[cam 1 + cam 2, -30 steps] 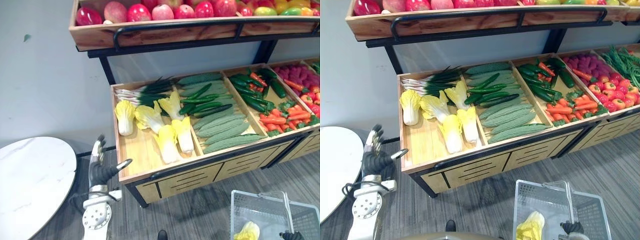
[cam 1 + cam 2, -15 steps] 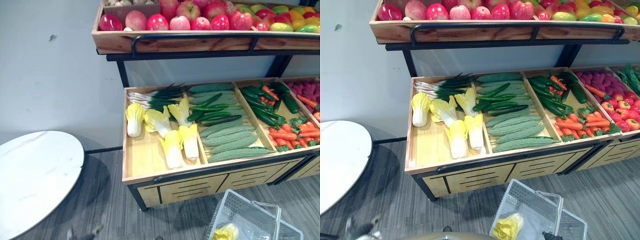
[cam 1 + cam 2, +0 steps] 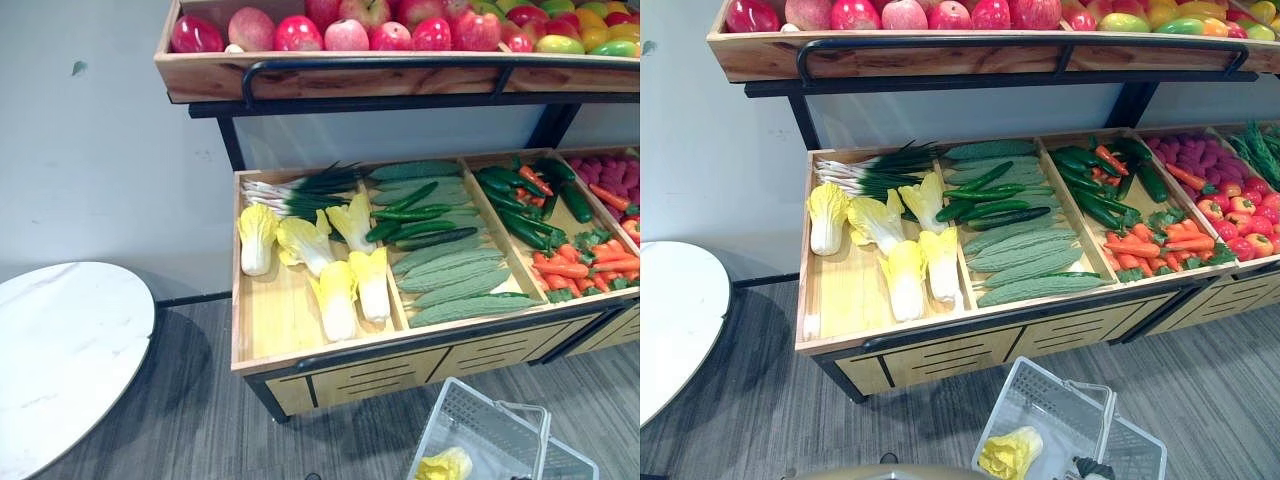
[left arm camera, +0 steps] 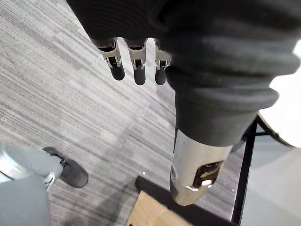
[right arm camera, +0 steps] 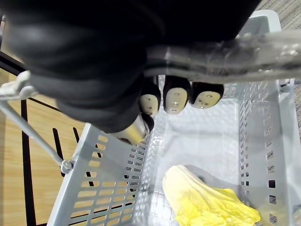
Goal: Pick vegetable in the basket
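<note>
A pale grey plastic basket [image 3: 487, 437] hangs tilted over the floor in front of the vegetable stand. One yellow-green cabbage [image 3: 1010, 452] lies in its low corner, seen closer as the cabbage [image 5: 208, 201] in the right wrist view. My right hand [image 5: 175, 96] has its fingers curled round the basket's clear handle [image 5: 225, 52]. My left hand [image 4: 136, 63] hangs over the grey floor, fingers straight and empty. More cabbages [image 3: 335, 275] lie in the stand's left bin, with green onions [image 3: 295, 187] behind them.
The wooden stand [image 3: 330, 355] also holds cucumbers and bitter gourds [image 3: 450, 270], carrots [image 3: 575, 265] and red peppers on the right. An upper shelf of apples [image 3: 345, 32] overhangs it. A round white table [image 3: 60, 350] stands at the left.
The left hand, raised by the stand's corner a second ago, has dropped below the eye views. The camera has shifted. The basket now hangs more tilted and further left.
</note>
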